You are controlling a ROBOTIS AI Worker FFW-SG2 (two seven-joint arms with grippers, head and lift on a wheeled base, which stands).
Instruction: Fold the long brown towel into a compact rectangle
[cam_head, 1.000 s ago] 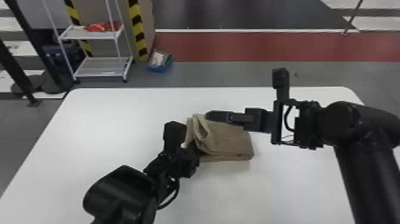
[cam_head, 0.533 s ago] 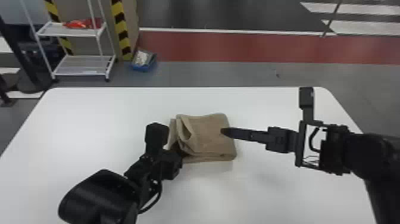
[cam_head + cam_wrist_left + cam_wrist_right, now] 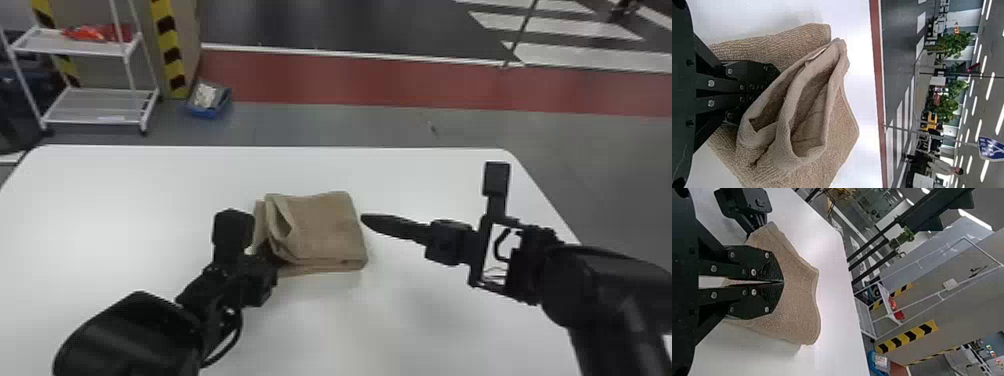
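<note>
Brown towel [image 3: 325, 230] lies folded on white table [image 3: 150, 190], layers gaping toward its left side. Left gripper [image 3: 272, 261]: fingers clamped on the towel there (tips buried in cloth). Right gripper [image 3: 367, 220]: fingers together, near the towel's right side.

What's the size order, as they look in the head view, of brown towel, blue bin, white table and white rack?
1. White table
2. White rack, by outline
3. Brown towel
4. Blue bin
</note>
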